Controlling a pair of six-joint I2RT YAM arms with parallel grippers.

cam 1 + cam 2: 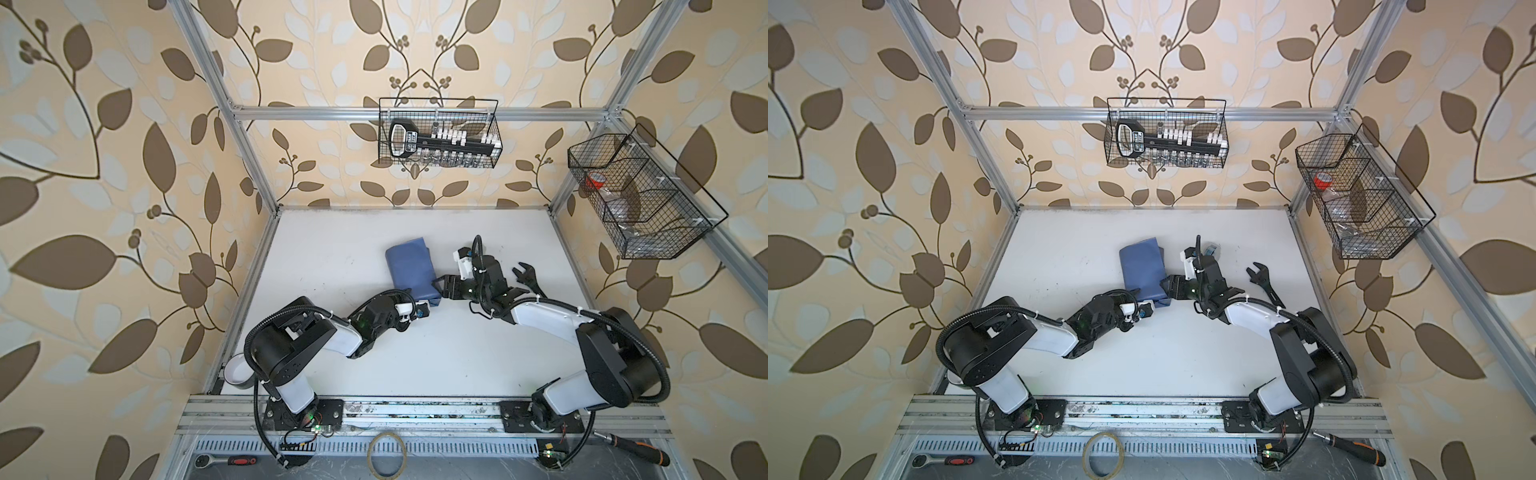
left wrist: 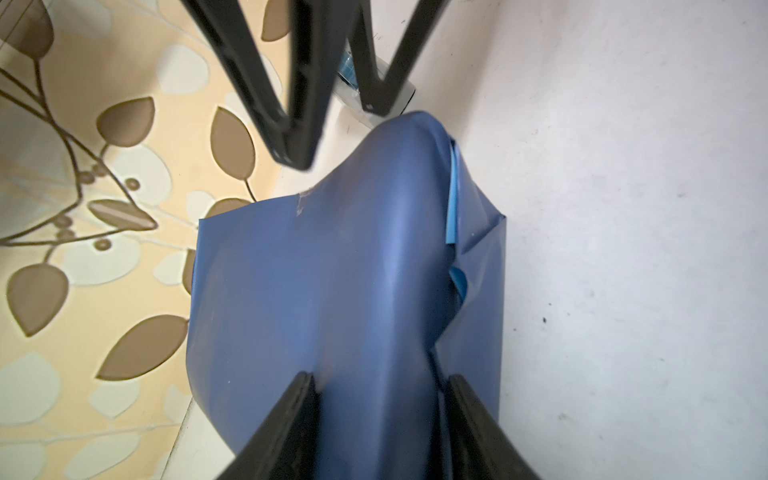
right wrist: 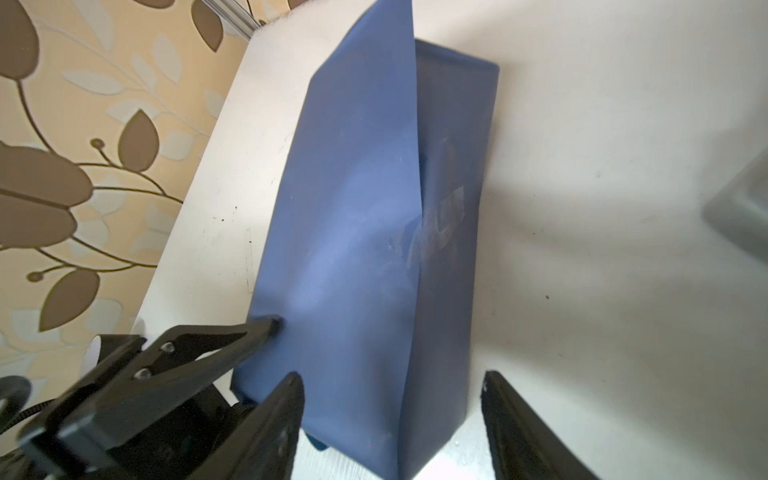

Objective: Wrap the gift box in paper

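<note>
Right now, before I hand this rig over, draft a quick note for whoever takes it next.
Left gripper: closed on the near end of the paper.
Right gripper: open beside that same end, gripping nothing.
Box: hidden, presumably inside the paper bundle lying on the table.
Done: paper wrapped round, with a shiny strip of tape across the seam.
Left to do: fold and tape the ends; the near one looks loose.

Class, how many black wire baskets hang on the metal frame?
2. One black wire basket hangs on the back rail, near its middle; the other black wire basket hangs on the right-side rail. None appears hidden.
</note>
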